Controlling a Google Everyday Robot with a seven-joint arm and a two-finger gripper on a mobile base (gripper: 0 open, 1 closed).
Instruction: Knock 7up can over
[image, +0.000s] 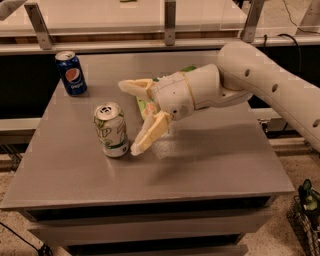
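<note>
The 7up can is silver-white with green lettering and stands upright on the grey table, left of centre. My gripper is just to the right of the can and open. One finger points down-left with its tip next to the can's base. The other finger reaches out above and behind the can. The white arm comes in from the right.
A dark blue Pepsi can stands upright at the table's back left. A green snack bag lies behind my gripper, mostly hidden by it. A rail with metal posts runs behind the table.
</note>
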